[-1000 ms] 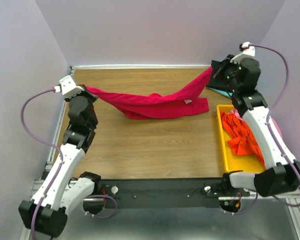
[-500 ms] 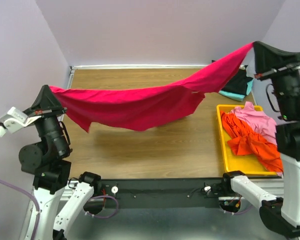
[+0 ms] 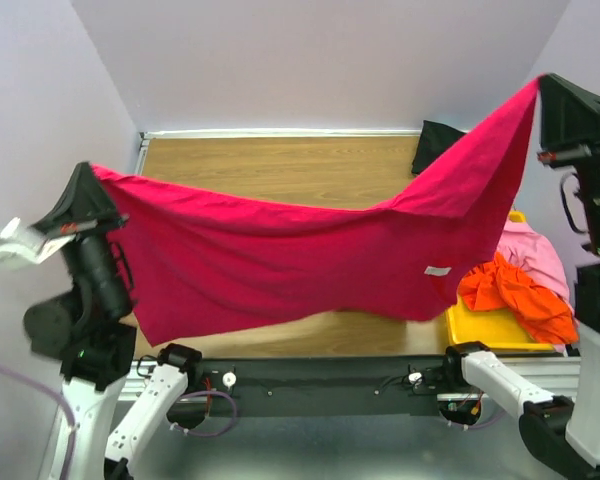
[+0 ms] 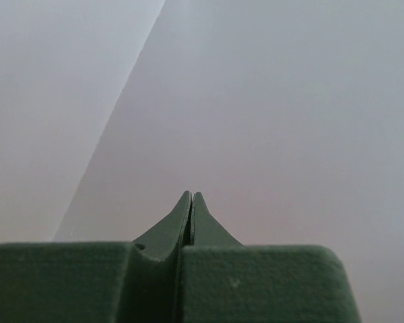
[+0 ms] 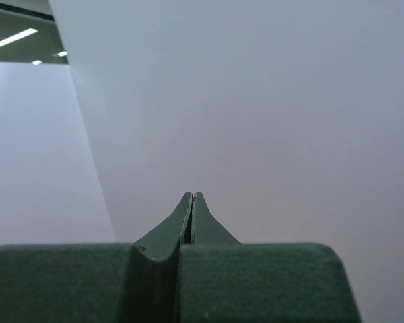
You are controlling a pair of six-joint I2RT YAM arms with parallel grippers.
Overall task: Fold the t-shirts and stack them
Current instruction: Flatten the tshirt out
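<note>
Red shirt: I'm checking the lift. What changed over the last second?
The left claw and right claw swung up and apart, lifting the red shirt off the table; it now hangs spread between them. Grips and the yellow bin stayed unchanged.

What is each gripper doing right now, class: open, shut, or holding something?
Left gripper: closed, gripping one end of the red t-shirt.
Right gripper: closed, gripping the same shirt's other end.

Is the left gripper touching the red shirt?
Touching. The top view shows a corner of the red shirt pinched at the tip of the shut left gripper, with the cloth hanging stretched from it.
</note>
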